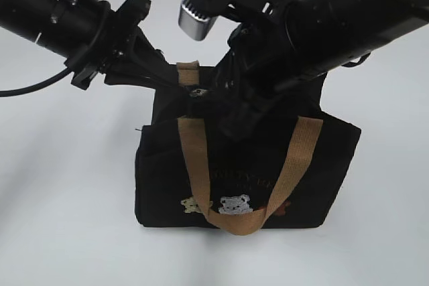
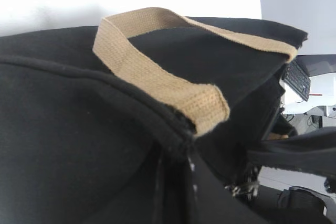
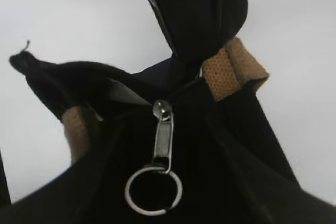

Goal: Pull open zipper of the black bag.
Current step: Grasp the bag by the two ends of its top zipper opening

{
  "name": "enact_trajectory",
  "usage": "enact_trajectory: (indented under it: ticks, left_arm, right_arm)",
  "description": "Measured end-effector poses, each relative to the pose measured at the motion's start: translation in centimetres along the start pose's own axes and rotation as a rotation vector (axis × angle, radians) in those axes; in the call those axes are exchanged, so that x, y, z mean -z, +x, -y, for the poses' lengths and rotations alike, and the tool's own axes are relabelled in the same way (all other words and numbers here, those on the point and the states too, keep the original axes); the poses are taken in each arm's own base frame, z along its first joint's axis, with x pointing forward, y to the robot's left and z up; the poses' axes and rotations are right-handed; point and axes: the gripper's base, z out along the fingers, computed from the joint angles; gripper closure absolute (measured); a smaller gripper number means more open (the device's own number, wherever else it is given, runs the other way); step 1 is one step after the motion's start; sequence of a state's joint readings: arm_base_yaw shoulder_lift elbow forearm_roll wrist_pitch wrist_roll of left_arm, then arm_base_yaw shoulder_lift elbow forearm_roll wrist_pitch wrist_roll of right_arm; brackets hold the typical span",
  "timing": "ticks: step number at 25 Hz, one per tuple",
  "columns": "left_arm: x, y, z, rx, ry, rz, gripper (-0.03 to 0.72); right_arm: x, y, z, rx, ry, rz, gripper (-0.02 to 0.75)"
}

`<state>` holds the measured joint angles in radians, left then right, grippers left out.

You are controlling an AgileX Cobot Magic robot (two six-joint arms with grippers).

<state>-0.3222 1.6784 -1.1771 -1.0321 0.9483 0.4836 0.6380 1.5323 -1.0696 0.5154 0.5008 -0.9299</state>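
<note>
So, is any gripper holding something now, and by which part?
The left gripper is shut on the black bag, pinching its top edge beside a tan handle. Whether the right gripper holds anything cannot be told.

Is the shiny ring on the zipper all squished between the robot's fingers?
No, in the right wrist view the ring hangs free below the silver pull, with nothing touching it.

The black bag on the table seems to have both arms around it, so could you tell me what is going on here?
Two robot arms are working at the top of the black bag to get its zipper open. The left gripper is shut, pinching the bag's top edge near one tan handle to steady it. The right gripper is down at the zip line. In the right wrist view the silver zipper pull hangs free with its ring, not yet grasped.
</note>
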Motion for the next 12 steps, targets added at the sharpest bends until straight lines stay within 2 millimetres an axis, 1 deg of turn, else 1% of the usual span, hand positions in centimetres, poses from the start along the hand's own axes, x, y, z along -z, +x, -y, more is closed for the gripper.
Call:
enact_trajectory:
  ticks: [3, 7, 10, 12]
  left_arm:
    - [0.0, 0.0, -0.01, -0.001, -0.001, 0.0, 0.673]
    - [0.0, 0.0, -0.01, -0.001, -0.001, 0.0, 0.673]
    - [0.0, 0.0, -0.01, -0.001, -0.001, 0.0, 0.673]
    - [0.0, 0.0, -0.01, -0.001, -0.001, 0.0, 0.673]
  right_arm:
    - [0.0, 0.25, 0.14, 0.035, 0.014, -0.028, 0.418]
    - [0.02, 0.57, 0.24, 0.034, 0.025, -0.063, 0.526]
    - [0.03, 0.58, 0.25, 0.032, 0.029, -0.068, 0.555]
    - [0.04, 0.63, 0.25, 0.035, 0.028, -0.074, 0.556]
